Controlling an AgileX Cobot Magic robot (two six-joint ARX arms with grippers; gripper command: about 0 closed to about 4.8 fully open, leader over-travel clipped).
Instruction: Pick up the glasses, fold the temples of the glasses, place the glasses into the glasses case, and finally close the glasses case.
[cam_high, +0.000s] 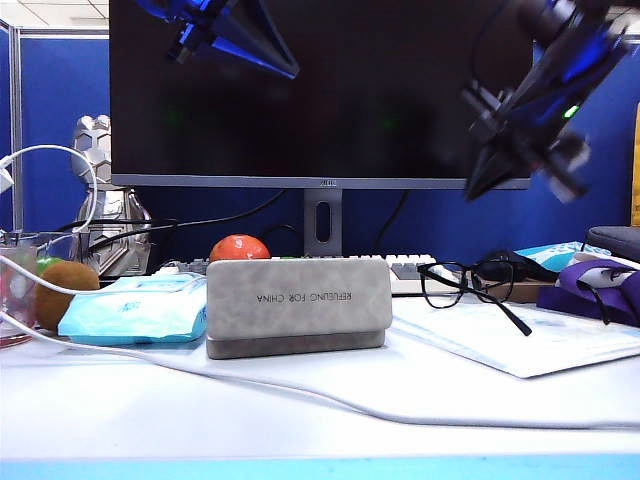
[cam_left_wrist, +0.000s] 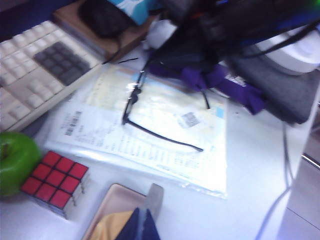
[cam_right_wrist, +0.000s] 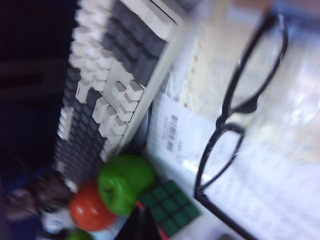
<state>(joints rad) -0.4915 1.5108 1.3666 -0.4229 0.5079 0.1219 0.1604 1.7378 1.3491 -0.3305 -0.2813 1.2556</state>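
Observation:
The glasses (cam_high: 468, 281) are black and thin-framed. They rest on a plastic-sleeved paper right of the glasses case, with both temples (cam_left_wrist: 165, 137) spread open. The grey glasses case (cam_high: 298, 303) stands mid-table; the left wrist view shows its tan lining (cam_left_wrist: 116, 202) with a yellow cloth inside. My left gripper (cam_high: 292, 72) hangs shut and empty high above the case, its tips (cam_left_wrist: 145, 220) over the case's rim. My right gripper (cam_high: 476, 190) is shut and empty, tilted in the air above the glasses (cam_right_wrist: 240, 110), well clear of them.
A keyboard (cam_high: 410, 268) and a monitor stand behind. A tomato (cam_high: 238, 248), a green apple (cam_right_wrist: 125, 182) and a puzzle cube (cam_left_wrist: 55, 177) lie behind the case. A light-blue wipes pack (cam_high: 135, 310) and a kiwi (cam_high: 65, 290) sit left, a purple cloth (cam_high: 590, 285) right. A white cable (cam_high: 300, 390) crosses the front.

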